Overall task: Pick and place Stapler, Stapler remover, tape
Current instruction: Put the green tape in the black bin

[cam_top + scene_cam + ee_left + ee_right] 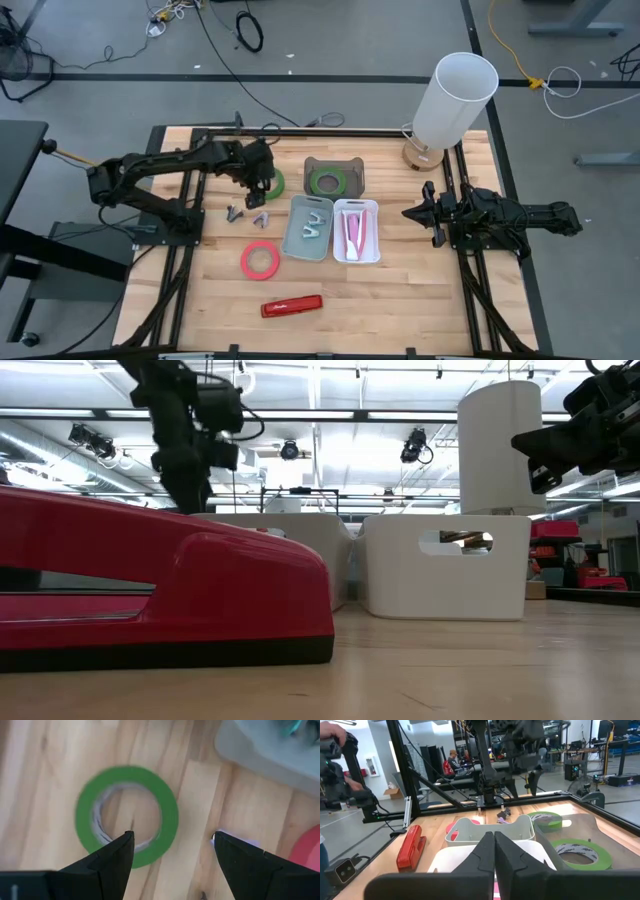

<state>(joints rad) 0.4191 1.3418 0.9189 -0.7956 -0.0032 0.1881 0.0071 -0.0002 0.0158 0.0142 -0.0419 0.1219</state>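
Left gripper (262, 190) is seen in the high view over the left side of the table, right above a green tape roll (275, 183) that lies flat on the wood. The right gripper (424, 213) is parked by the right edge, well away from that roll. A grey tray (296, 241) with two stapler removers (314, 224) in it and a white tray (357, 255) are placed in the middle. A second green roll (327, 181) sits in a dark holder behind them. A pink tape roll (260, 260) and the red stapler (292, 305) lie nearer the front, with the stapler's long side running left to right.

From the low view, the red stapler (160, 585) fills the left side, and the left arm hangs above it, farther back.

From the left wrist view, the two fingers (112, 862) are held apart. The green tape roll (127, 815) is seen just past them, with one fingertip over the roll's hole. The roll is not yet gripped. It is judged that the left arm is much nearer, so only a drop straight down is needed.

From the right wrist view, the right fingers (482, 852) are pressed together with nothing held.
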